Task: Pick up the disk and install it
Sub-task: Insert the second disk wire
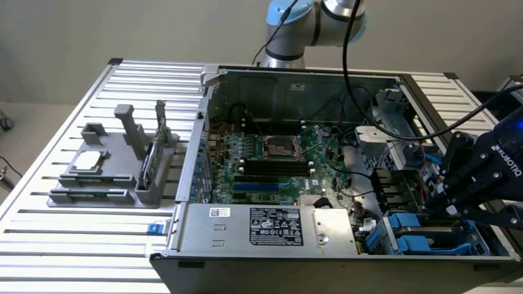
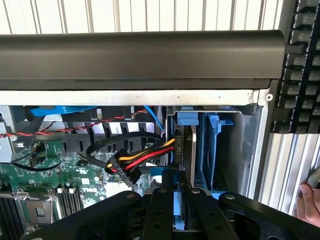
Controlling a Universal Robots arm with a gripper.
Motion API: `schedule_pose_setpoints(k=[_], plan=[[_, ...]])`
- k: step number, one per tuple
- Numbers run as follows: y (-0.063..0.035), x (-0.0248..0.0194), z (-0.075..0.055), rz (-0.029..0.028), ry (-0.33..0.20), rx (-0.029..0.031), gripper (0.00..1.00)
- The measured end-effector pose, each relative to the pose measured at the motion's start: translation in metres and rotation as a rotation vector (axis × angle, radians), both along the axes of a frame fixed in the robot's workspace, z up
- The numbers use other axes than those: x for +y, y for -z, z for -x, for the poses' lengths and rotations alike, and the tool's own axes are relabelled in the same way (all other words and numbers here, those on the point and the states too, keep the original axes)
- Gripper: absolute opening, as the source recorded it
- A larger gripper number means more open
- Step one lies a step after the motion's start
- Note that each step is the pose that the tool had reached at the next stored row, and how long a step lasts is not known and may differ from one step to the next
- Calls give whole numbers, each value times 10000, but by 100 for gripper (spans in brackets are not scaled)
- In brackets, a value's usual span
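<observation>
A black Robotiq gripper (image 1: 457, 205) hangs over the drive-bay corner of an open computer case (image 1: 286, 92), at the exterior view's right, near the case's front edge. Whether its fingers are clenched or released cannot be told with certainty; in the wrist view they (image 2: 175, 217) stand close together on either side of a thin blue-edged piece that looks like the disk (image 2: 179, 207) in its blue carrier, standing on edge at the mouth of the bay. Blue plastic carriers (image 1: 413, 236) sit in the bay beneath the gripper. A bundle of red, yellow and black power wires (image 2: 140, 161) ends in a black connector just beside the bay. The green motherboard (image 1: 274, 162) fills the case floor, and a grey power supply (image 1: 270, 225) with a black-and-white label lies along the front edge. A grey parts stand (image 1: 110, 168) rests on the slatted table (image 1: 73, 245), beside the case. A keyboard (image 2: 305, 65) lies past the case wall, with part of a person's hand (image 2: 309, 205) near it.
</observation>
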State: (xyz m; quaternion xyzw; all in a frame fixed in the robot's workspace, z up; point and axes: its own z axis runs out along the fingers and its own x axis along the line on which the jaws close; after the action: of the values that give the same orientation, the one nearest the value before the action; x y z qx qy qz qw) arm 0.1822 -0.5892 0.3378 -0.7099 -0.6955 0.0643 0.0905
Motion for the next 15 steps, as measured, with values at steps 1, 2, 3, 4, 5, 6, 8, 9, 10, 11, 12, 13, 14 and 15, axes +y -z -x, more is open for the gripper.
schedule_pose_setpoints(k=[1,2,3,4,5,6,8,9,10,11,12,13,14,15], plan=[[2,-1,0,-11,-1,0,16],[3,-3,0,-21,-3,0,16],[6,-6,-1,-34,-4,0,16],[9,-9,0,-47,-3,0,16],[11,-12,0,-61,-3,0,16],[12,-16,0,-71,-4,0,16],[15,-22,0,-94,-5,0,16],[18,-25,0,-107,-5,0,16],[20,-29,0,-121,-6,0,16],[21,-33,0,-133,-6,0,16],[23,-36,0,-145,-7,0,16],[25,-40,0,-157,-7,0,16],[27,-44,0,-169,-8,-1,16],[29,-48,0,-181,-8,0,16]])
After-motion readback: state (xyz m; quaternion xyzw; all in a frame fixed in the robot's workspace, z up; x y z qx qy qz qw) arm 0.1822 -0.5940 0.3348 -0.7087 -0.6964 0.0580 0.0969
